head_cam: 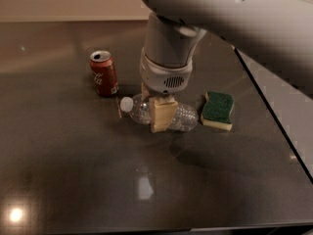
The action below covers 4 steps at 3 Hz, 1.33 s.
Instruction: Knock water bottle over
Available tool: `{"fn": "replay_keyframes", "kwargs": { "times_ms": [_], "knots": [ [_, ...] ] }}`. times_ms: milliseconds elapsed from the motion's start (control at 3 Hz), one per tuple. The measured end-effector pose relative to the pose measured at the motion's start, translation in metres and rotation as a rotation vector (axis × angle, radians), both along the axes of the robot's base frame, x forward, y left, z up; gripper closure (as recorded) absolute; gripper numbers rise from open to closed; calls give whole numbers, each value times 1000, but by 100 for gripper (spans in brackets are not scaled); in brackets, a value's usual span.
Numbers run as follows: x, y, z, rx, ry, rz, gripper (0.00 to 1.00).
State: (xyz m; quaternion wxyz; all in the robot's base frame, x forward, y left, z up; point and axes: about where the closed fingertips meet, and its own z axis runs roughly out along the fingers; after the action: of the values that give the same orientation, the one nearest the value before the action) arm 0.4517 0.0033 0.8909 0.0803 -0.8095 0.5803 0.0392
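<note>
Water bottle [185,117] is seen held on its side above the table [73,175], directly under the gripper [155,112]. Its long axis is set left-right, cap toward the red can [104,73], base toward the green sponge [218,110]. Gripper is clamped across the bottle's middle; the bottle is still in the air, so lowering to the table, release and a straight lift are needed.

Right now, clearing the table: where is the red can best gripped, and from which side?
Grip the Coca-Cola can across its mid-body, probably from the view's left: it stands upright, and the gripper, over the held water bottle, crowds its right.
</note>
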Motion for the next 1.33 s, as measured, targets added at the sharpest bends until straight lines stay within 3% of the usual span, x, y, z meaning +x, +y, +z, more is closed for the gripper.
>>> {"fn": "replay_keyframes", "kwargs": {
  "times_ms": [333,1333],
  "knots": [
    [-2,2,-16,-70,-14,26,84],
    [-12,-2,-42,-182,-37,94,15]
  ]
}}
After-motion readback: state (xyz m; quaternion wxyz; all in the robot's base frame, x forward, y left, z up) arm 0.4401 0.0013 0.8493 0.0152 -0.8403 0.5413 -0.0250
